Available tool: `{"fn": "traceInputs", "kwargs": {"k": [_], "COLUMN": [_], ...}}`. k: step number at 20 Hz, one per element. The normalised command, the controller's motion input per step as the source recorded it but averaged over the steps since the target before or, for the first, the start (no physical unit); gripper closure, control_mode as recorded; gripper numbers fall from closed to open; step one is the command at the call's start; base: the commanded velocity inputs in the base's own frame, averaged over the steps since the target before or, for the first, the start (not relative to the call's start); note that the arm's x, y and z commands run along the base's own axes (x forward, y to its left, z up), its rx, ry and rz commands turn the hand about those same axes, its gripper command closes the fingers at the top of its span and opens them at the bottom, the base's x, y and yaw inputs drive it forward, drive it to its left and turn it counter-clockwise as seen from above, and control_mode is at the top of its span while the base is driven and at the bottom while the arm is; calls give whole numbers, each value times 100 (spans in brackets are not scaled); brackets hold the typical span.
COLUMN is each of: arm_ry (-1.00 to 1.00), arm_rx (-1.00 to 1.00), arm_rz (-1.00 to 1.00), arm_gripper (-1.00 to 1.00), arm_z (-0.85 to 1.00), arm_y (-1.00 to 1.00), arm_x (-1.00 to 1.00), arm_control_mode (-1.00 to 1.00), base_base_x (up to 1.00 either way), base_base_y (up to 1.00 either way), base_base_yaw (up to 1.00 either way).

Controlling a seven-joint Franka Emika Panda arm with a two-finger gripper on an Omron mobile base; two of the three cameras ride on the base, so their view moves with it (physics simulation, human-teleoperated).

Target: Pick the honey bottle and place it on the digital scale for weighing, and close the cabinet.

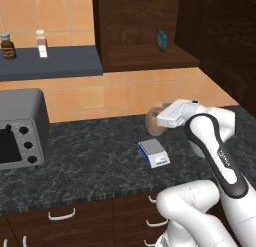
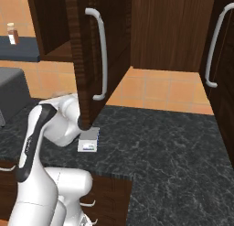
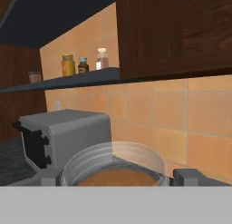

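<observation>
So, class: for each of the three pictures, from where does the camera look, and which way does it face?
Left base view: behind the arm, left; faces the counter, digital scale, toaster oven; arm lower right.
Right base view: behind, right; faces the open cabinet door; arm lower left.
Hand view: on the hand, along the gripper; honey bottle between the fingertips.
Both base views share the scale.

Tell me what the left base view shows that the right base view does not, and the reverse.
Left base view: the honey bottle at the arm's tip, above the counter, and a blue box inside the cabinet.
Right base view: the open cabinet door from its front, with its silver handle, and a second handle at far right.
Both: the scale, the arm, the counter and the toaster oven.
</observation>
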Motion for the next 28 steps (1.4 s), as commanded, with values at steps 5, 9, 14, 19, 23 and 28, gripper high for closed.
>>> {"fn": "traceInputs", "kwargs": {"k": [5, 9, 14, 19, 23, 28], "arm_ry": [1, -3, 14, 5, -1, 0], "arm_rx": [0, -3, -8, -4, 0, 0], "arm_rz": [0, 5, 0, -12, -8, -6], "arm_gripper": [100, 100, 100, 100, 100, 100], "arm_z": [-41, -42, -5, -1, -15, -21], "arm_y": [-9, -7, 0, -14, -28, -22], "arm_x": [15, 4, 0, 0, 0, 0], "arm_control_mode": [-100, -100, -100, -100, -100, -100], "base_base_x": [0, 0, 0, 0, 0, 0], "base_base_y": [0, 0, 0, 0, 0, 0], "base_base_yaw": [0, 0, 0, 0, 0, 0]}}
